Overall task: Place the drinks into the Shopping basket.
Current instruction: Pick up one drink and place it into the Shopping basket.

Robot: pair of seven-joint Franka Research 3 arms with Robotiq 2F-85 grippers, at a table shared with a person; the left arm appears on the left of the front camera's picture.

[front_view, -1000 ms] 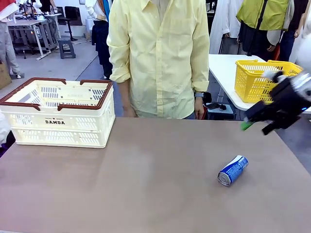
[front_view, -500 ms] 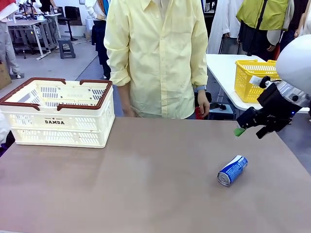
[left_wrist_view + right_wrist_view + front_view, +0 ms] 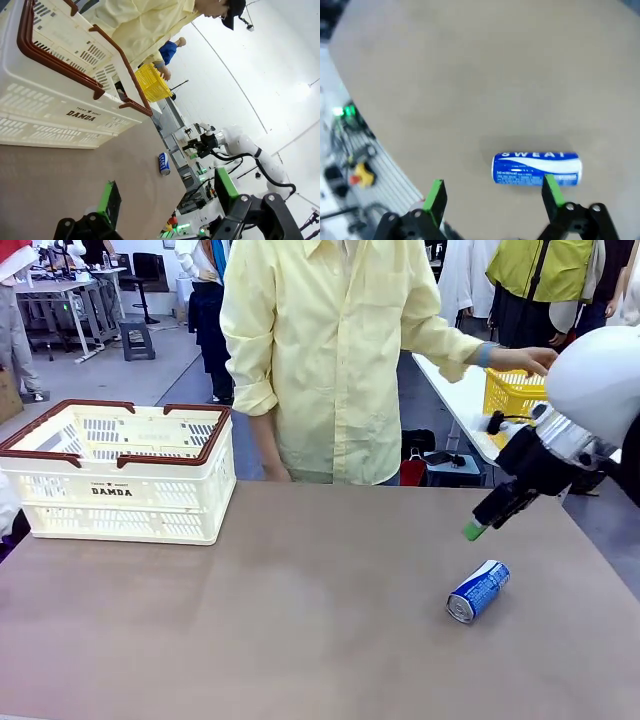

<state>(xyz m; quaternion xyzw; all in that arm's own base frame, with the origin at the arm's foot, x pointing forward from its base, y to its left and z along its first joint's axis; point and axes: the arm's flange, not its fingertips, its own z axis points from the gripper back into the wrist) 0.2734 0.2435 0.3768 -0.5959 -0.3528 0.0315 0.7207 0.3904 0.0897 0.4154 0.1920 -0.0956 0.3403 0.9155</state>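
A blue can with white markings [image 3: 478, 591] lies on its side on the brown table, right of the middle. My right gripper [image 3: 477, 526] hangs open a little above and behind it, tilted down. In the right wrist view the can [image 3: 536, 169] lies just beyond the open gripper [image 3: 494, 196], close to one green fingertip [image 3: 552, 191]. The cream Shopping basket [image 3: 120, 502] with its red-brown rim stands at the table's far left. My left gripper [image 3: 167, 195] is open and empty beside the basket [image 3: 55, 107], and the can [image 3: 164, 163] shows far off across the table.
A person in a pale yellow shirt [image 3: 330, 350] stands at the far edge, one hand [image 3: 525, 359] reaching to a yellow basket [image 3: 510, 395] on a white side table at the back right. The table's right edge lies just past the can.
My right arm has swung left and down toward the can, jaws staying open. The person's arm has risen from their side to the yellow basket. The can has not moved.
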